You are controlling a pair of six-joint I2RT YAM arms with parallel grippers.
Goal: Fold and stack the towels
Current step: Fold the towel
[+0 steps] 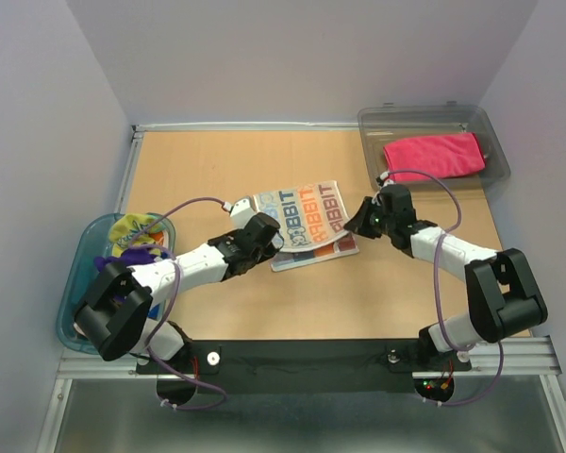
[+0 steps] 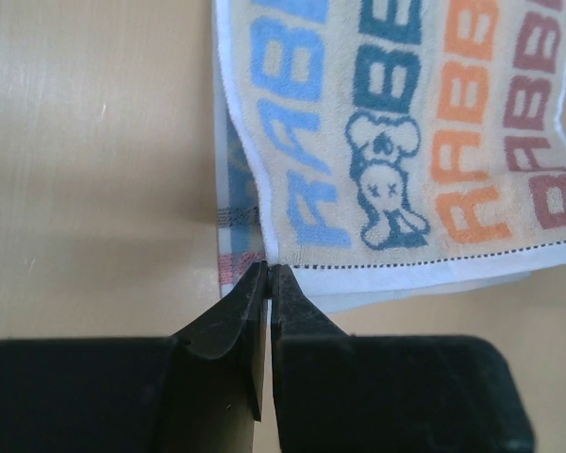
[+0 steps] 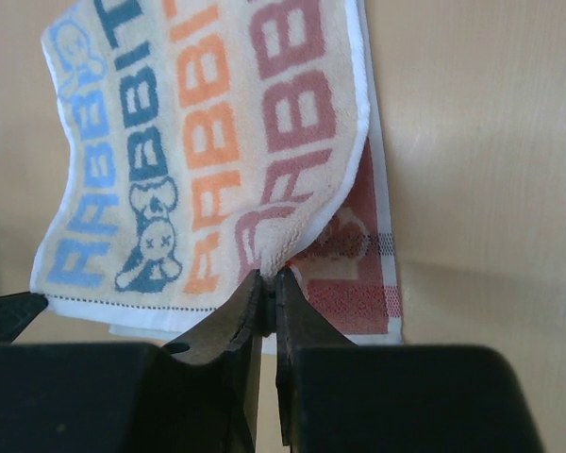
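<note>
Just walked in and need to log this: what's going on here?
Both arms are on the striped towel mid-table: the left claw and right claw are each shut on a corner of its upper layer, which lies over a lower one. A pink towel lies in the bin; other towels sit in the tub.

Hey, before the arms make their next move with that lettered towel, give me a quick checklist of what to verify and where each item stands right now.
1. Grip of the left claw on the near corner of the striped towel: ok, tips shut on it.
2. Grip of the right claw on the towel's other side: ok, bunched top layer between its tips.
3. Whether the left claw holds the top layer only: cannot tell; a lower layer shows beside its tips.
4. Top layer smooth: not ok, it puckers at the right claw.
5. Lower layer flat on the table: ok.
6. The pink towel folded in the clear bin: ok.
</note>
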